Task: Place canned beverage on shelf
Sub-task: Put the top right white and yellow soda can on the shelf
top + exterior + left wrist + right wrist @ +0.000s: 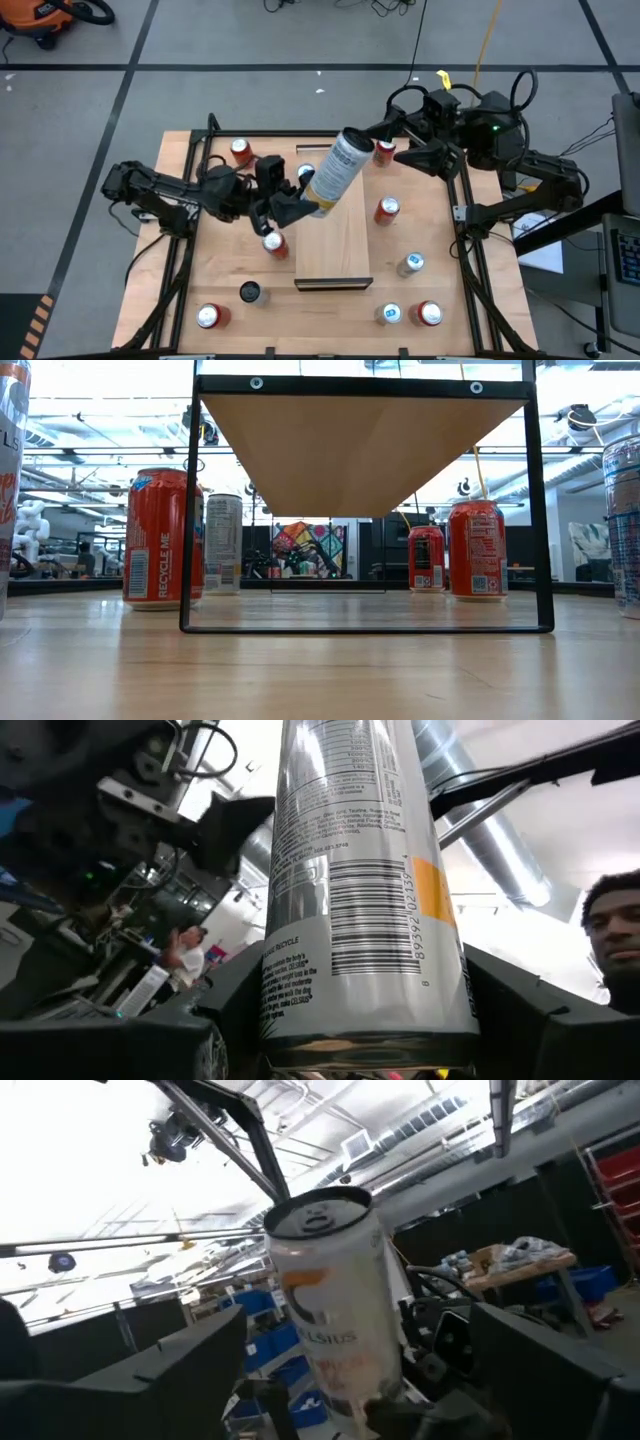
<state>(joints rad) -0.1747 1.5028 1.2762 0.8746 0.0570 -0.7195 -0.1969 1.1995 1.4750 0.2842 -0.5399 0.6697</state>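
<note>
1. The tall silver can (338,168) is held tilted above the shelf (340,240), its top towards the right gripper (408,152)
2. The left gripper (300,205) is clamped on the can's base; the right gripper's fingers stand apart near its top
3. The held can is hidden in the low view
4. Ten other cans stand on the table (180,250)

Robotics lab or workshop, open industrial hall
Exposed ceiling ducts (500,850), blue storage bins (275,1355), floor cables (400,8), taped concrete floor (250,90)
</note>
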